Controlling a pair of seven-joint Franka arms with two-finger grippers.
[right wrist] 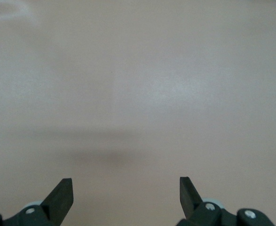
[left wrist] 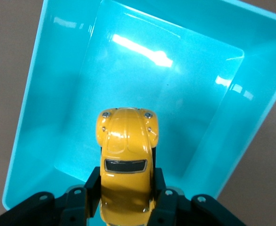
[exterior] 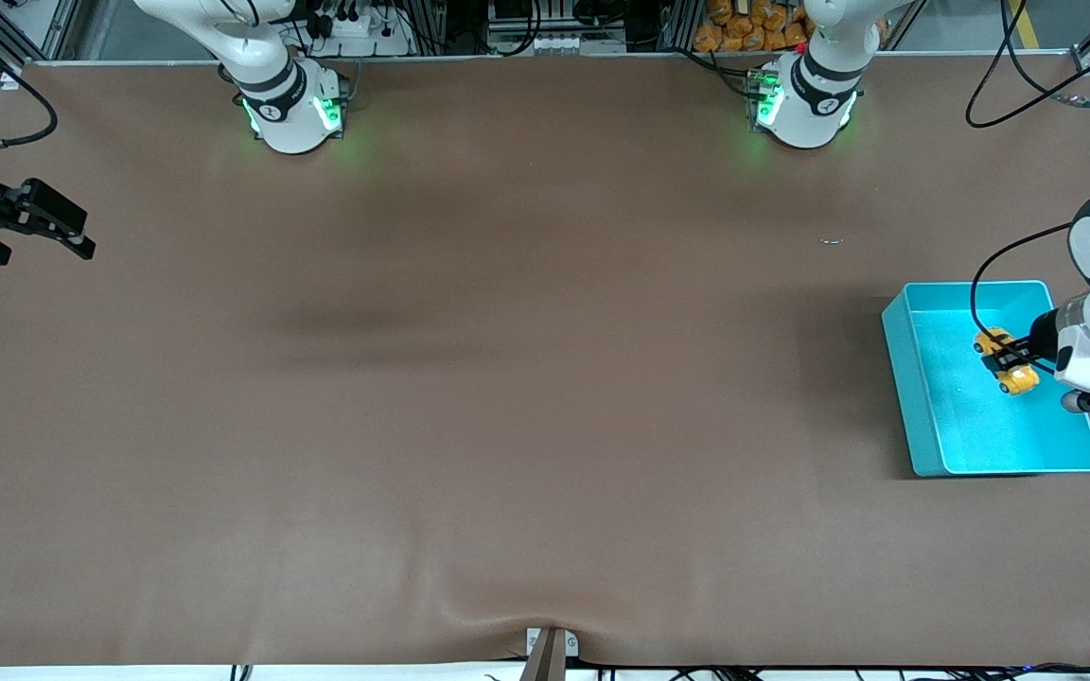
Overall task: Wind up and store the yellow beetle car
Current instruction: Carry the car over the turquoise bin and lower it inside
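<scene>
Yellow beetle car [exterior: 1007,360] hangs over the inside of the teal bin [exterior: 914,378], clamped by its flanks in the left claw [exterior: 1010,358]. In the left wrist view the car [left wrist: 126,160] shows its rounded roof, dark window and nose pointing away from the wrist, with a black fingertip [left wrist: 93,188] pressed against each side of the body and the bin's bright floor [left wrist: 147,84] spread underneath. The wheels do not touch that floor. The bin sits on the brown surface [exterior: 507,397] at the left arm's end, its walls upright and its inside holding nothing else visible.

The right claw [exterior: 39,236] waits up in the air over the bare surface at the right arm's end, well apart from the bin. Its fingers stand wide apart with nothing between them; the right wrist view shows the two dark fingertips [right wrist: 60,195] spread over plain brown cloth [right wrist: 138,94]
</scene>
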